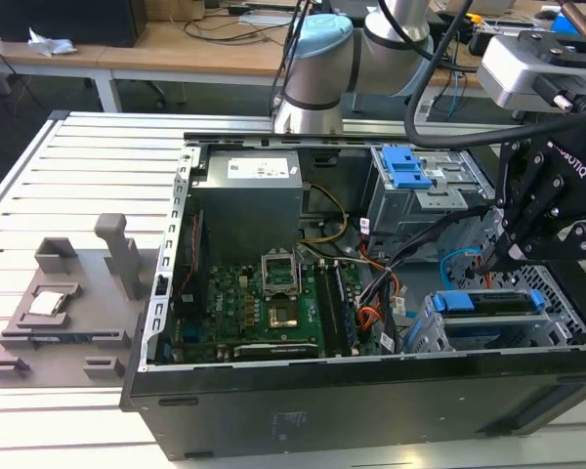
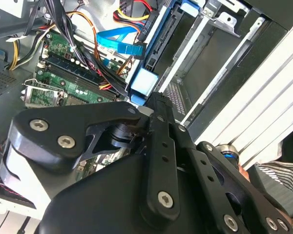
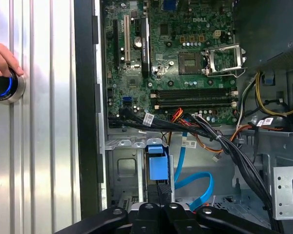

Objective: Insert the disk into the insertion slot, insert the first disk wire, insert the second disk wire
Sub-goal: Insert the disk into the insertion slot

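The disk (image 1: 488,303) sat on edge in the insertion slot (image 1: 425,337), the low perforated cage at the front corner of the open computer case (image 1: 371,420), toward the exterior view's right. Its carrier lay level with the cage's rim, so it looked pushed home, though whether it had latched could not be told. A half-seated disk could shift under any push on its connector edge. Only its narrow dark side showed, bracketed by bright blue carrier ends, one of which appeared as a blue tab in the first wrist view.

The end effector (image 3: 163,194) hung just over that tab, its fingers drawn narrow with no gap visible. Whether something thin was pinched between them could not be told. A flat blue data cable (image 3: 195,184) looped loose just beside it, and a thick black wire bundle (image 3: 205,136) crossed near the bay's mouth. The likelier trouble from here, I judged, was snagging. The fingers could catch that loop or bundle, or a connector could meet its port skewed and bend.

Farther out lay the motherboard (image 3: 185,58) and a taller cage (image 1: 410,195) with a blue latch (image 1: 408,166). On the slatted desk (image 3: 44,146), a person's hand (image 3: 1,59) rested on a lit button (image 3: 7,88).
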Robot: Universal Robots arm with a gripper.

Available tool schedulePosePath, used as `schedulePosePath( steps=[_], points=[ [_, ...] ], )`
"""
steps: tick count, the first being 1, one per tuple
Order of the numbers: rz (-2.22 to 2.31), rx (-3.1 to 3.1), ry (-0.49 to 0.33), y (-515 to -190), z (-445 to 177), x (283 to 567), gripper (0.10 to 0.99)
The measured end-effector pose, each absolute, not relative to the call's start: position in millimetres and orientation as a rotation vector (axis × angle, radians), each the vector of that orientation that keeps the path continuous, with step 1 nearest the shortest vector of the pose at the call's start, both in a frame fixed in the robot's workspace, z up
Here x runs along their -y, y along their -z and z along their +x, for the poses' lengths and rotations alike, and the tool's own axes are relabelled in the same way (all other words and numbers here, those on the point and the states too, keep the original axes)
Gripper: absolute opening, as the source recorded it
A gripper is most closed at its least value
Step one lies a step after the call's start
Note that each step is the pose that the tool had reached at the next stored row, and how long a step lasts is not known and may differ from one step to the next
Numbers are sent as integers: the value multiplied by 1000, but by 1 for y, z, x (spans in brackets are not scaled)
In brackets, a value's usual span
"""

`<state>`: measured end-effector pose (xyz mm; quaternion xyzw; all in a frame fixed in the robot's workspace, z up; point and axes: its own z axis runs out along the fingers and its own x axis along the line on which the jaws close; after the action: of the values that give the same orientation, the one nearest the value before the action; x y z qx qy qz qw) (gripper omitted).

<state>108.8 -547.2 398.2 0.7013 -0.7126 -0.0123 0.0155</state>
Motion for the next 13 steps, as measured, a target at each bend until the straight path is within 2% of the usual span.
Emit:
schedulePosePath(
  steps=[13],
  points=[
    [2182,2217,39,-386,110,547,106]
  ],
)
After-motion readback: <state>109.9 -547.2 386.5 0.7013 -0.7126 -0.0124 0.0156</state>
